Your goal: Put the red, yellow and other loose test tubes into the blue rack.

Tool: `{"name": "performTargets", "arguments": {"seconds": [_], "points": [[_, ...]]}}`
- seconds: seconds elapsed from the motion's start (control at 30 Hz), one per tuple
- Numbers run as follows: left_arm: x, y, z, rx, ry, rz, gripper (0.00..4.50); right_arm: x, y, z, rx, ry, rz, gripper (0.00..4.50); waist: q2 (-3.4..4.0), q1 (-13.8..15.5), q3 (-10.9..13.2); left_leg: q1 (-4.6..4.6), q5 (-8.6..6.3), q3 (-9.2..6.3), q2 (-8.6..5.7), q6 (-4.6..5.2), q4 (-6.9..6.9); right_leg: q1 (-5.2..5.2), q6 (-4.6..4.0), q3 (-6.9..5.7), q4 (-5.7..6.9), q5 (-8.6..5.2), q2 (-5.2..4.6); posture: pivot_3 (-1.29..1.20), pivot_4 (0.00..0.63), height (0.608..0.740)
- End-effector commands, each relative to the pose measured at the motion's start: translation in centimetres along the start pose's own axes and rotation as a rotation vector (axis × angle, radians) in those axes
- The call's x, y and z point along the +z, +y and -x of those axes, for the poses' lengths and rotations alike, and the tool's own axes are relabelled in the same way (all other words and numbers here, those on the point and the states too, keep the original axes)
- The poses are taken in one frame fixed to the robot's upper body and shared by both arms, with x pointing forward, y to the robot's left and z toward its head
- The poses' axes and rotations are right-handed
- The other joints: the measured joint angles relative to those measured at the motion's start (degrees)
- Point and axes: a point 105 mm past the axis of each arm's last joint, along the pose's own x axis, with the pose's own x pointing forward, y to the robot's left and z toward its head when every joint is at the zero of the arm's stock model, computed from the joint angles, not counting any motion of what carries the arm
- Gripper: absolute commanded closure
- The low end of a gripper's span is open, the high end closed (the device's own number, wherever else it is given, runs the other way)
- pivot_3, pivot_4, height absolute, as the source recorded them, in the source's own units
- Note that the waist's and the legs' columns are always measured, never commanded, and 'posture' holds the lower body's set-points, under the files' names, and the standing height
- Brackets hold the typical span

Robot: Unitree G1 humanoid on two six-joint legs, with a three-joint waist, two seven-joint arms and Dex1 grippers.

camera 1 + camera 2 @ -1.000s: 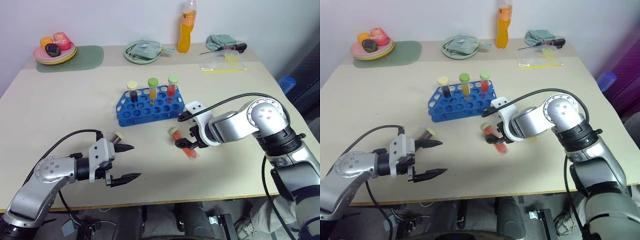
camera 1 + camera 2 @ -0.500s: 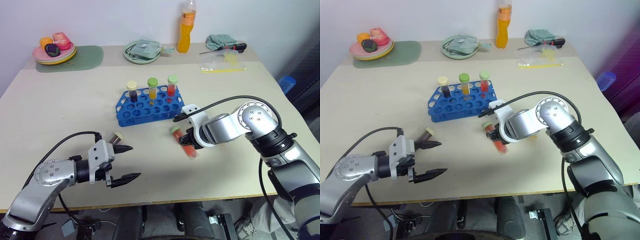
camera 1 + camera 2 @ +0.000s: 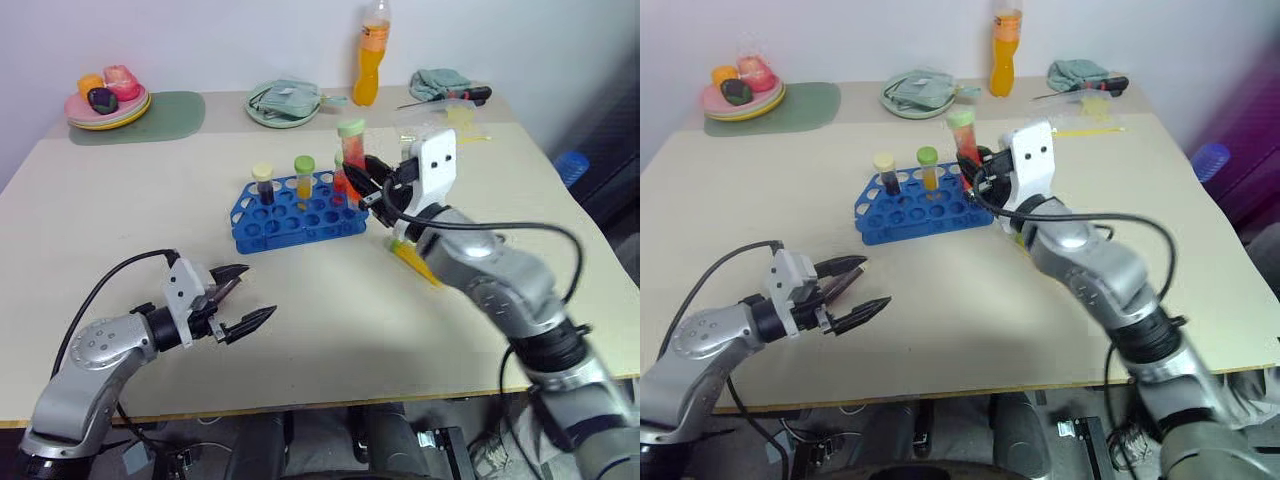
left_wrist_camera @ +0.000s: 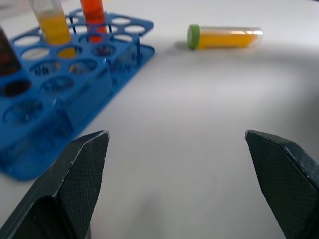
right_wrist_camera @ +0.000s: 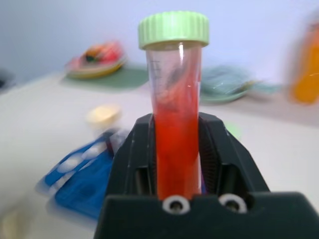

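Your left gripper [image 3: 243, 297] hangs wide open over a loose dark tube, holding nothing. Blue rack [image 3: 290, 215] mid-table; its right end's partly hidden behind your right gripper [image 3: 362, 176], clamped on red tube [image 5: 176, 134], upright. Yellow tube [image 4: 224, 37] lies loose nearby.

1. No words, brand names or numbers can be read anywhere.
2. The red test tube [image 5: 175, 124] bears faint graduation marks, too blurred to read.
3. The orange bottle's [image 3: 372, 55] label is illegible.

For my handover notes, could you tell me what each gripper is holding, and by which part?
The right gripper clamps the red test tube around its lower body, green cap up. The left gripper holds nothing.
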Motion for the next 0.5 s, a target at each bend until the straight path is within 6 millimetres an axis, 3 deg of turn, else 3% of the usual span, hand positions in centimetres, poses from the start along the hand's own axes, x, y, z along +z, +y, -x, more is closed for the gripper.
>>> {"name": "performTargets", "arguments": {"seconds": [0.03, 0.2, 0.5], "points": [[0.9, 0.1, -1.1, 0.054, -0.069, -0.035, 0.00, 0.2, 0.7, -0.3, -0.012, -0.174, 0.042, 3.82, 0.00, 0.05, 0.00, 0.02, 0.00, -0.02, 0.00, 0.00, -0.03, 0.00, 0.00, 0.00, 0.01, 0.00, 0.02, 0.00, 0.150, 0.740], [1.5, 0.2, -2.0, 0.089, -0.128, -0.046, 0.00, -1.6, 0.3, -1.1, -0.069, -0.190, 0.019, 3.82, 0.02, 0.10, 0.01, 0.03, 0.01, -0.11, 0.04, -0.02, -0.07, -0.02, 0.00, -0.01, 0.09, 0.01, 0.03, 0.00, 0.150, 0.740], [1.6, 0.1, -1.5, 0.084, -0.124, -0.045, 0.00, -4.2, -0.6, -1.5, -0.104, -0.124, 0.009, 3.82, 0.05, 0.09, 0.03, 0.05, 0.02, -0.14, 0.03, -0.03, -0.06, 0.01, -0.01, -0.01, 0.08, 0.00, 0.01, 0.00, 0.150, 0.740]]}}
